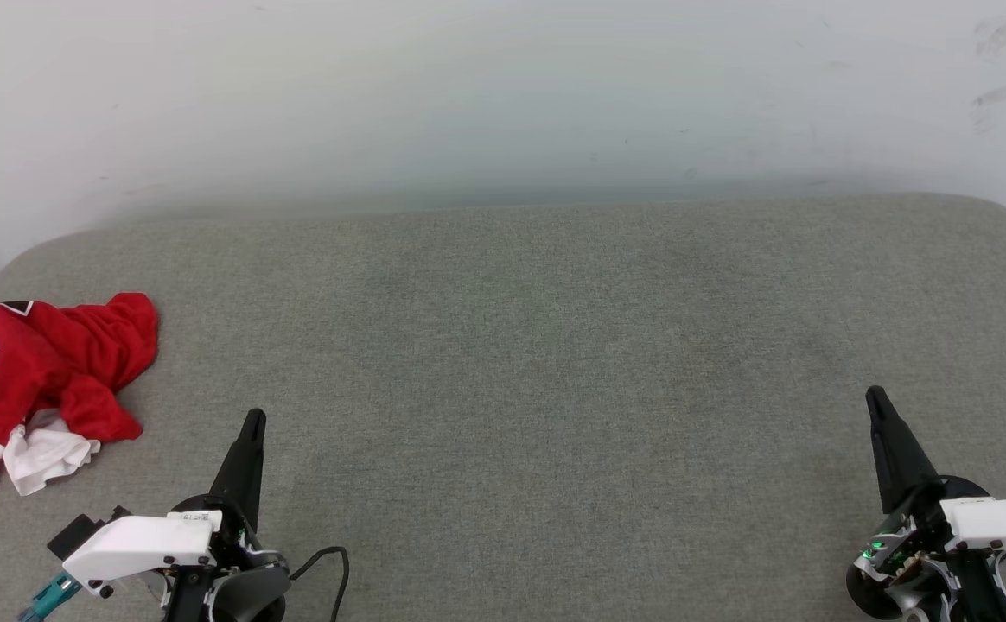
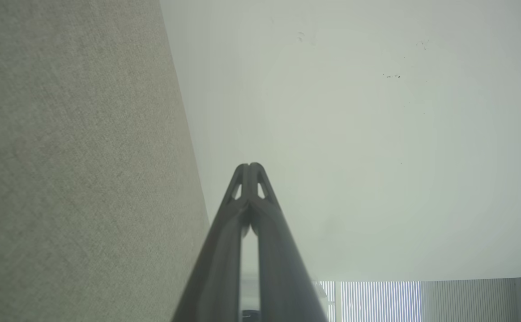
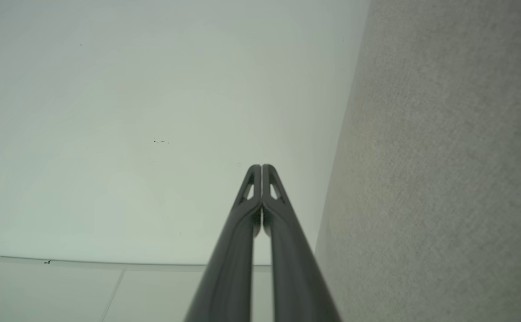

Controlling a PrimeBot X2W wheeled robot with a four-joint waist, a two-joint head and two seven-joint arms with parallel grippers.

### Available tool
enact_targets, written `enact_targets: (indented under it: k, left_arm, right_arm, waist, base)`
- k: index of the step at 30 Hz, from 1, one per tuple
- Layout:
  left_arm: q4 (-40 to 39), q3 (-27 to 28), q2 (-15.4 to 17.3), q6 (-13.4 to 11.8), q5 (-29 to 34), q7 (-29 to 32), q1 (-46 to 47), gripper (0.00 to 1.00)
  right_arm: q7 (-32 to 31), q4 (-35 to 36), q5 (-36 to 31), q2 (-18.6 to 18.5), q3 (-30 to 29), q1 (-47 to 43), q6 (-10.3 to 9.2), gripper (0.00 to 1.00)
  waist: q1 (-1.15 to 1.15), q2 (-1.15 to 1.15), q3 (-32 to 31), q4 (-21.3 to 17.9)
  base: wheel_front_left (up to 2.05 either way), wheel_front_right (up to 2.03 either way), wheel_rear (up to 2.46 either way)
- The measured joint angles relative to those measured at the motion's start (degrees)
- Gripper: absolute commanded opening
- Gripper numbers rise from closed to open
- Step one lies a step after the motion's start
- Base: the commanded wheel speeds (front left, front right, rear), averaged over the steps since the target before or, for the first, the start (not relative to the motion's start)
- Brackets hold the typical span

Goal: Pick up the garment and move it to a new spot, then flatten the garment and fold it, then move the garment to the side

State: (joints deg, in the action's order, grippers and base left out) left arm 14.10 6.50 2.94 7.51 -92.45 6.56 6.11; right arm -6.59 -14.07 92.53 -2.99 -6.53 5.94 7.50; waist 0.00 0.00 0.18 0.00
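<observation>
The garment (image 1: 49,371) lies crumpled (red body up, a white sleeve below) at the left edge of the grey fabric surface (image 1: 520,363). The left pincer (image 1: 254,421) sits near it, fingers pressed together. The right pincer (image 1: 875,397), likewise pressed together, is well apart.

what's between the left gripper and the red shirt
Just a bare strip of the grey cushion, seen in the head view. The crumpled red shirt lies apart from the left gripper, whose fingers are shut.
</observation>
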Motion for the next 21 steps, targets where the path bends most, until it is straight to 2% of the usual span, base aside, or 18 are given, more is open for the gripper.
enact_targets:
  k: [21]
  left_arm:
    - [0.0, 0.0, 0.0, 0.0, 0.0, 0.0, 0.0, 0.00]
  right_arm:
    - [0.0, 0.0, 0.0, 0.0, 0.0, 0.0, 0.00, 0.00]
  waist:
    - [0.00, 0.00, 0.0, 0.0]
  base:
    - [0.00, 0.00, 0.00]
